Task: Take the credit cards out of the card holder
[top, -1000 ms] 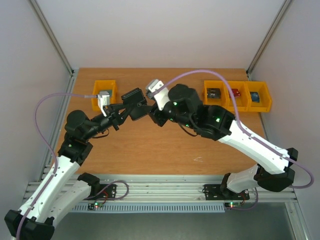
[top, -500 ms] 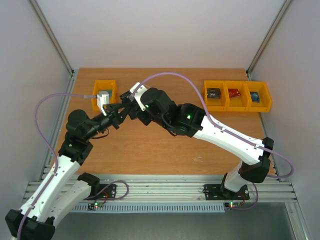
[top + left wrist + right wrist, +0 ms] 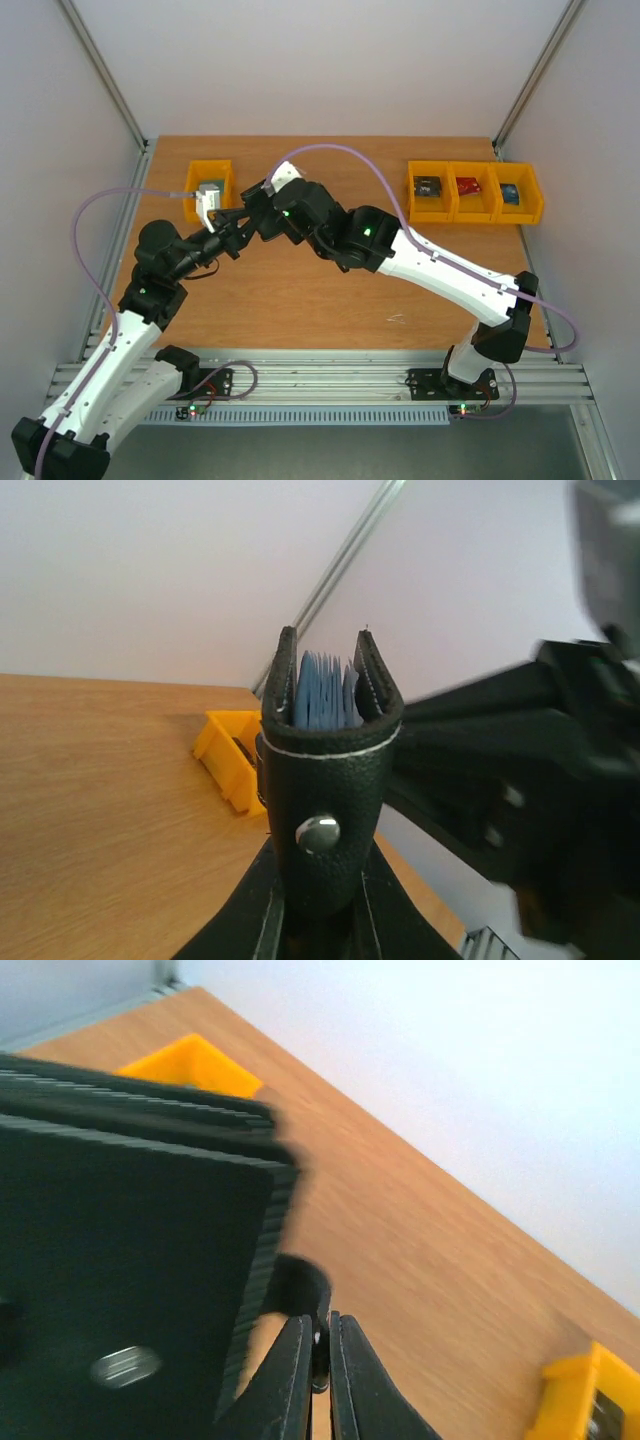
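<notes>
card holder (image 3: 325, 780) is held out sideways in the left gripper (image 3: 318, 915), whose fingers clamp its near end, mouth pointing away from the gripper, above the table (image 3: 90, 820). the right gripper (image 3: 320, 1345) shows its fingers pressed almost together on what looks like the closing tab (image 3: 298, 1285). we judge the holder light, soft-skinned and floppy at the fold, so a firm end clamp suits it. the credit cards (we cannot make them out among the blue-grey pockets (image 3: 325, 692)) should be thin, stiff and slick, best pinched by an outer edge and drawn straight out. outward, the left arm (image 3: 140, 300) leans forward and rightward from its base, and the right arm (image 3: 430, 265) stretches long across the table to meet it near the left yellow bin (image 3: 210, 188).
</notes>
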Robot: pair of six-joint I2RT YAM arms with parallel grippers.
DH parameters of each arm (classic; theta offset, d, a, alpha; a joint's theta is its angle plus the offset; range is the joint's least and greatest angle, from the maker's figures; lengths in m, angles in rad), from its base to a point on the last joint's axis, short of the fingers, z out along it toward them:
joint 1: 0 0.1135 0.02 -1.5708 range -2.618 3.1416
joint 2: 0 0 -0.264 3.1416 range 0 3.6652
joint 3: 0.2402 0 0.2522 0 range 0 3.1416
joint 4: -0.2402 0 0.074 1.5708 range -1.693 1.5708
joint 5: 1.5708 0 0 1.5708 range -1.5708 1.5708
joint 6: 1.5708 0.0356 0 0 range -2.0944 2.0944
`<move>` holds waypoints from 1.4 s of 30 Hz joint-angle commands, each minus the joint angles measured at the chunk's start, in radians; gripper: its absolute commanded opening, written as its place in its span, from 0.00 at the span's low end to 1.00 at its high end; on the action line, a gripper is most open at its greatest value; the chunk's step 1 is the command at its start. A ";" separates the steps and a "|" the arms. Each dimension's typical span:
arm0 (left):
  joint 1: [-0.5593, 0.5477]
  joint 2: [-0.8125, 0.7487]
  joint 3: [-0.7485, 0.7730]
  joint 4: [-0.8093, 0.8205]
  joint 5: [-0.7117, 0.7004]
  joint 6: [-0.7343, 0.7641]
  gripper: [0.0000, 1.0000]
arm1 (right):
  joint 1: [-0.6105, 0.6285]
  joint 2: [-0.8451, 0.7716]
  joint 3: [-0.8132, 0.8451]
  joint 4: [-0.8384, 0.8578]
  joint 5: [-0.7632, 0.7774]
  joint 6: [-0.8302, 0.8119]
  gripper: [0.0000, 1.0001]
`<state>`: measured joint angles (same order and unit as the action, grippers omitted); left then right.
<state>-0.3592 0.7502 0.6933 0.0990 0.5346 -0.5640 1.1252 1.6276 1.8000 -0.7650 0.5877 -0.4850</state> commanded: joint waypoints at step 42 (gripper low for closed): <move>0.008 -0.023 0.100 0.235 0.395 0.045 0.00 | -0.393 -0.331 -0.319 0.163 -1.266 -0.002 0.62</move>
<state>-0.3527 0.7364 0.7650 0.2520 0.9127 -0.5018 0.7349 1.2739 1.4464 -0.6533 -0.5953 -0.4900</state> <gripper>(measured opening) 0.110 0.625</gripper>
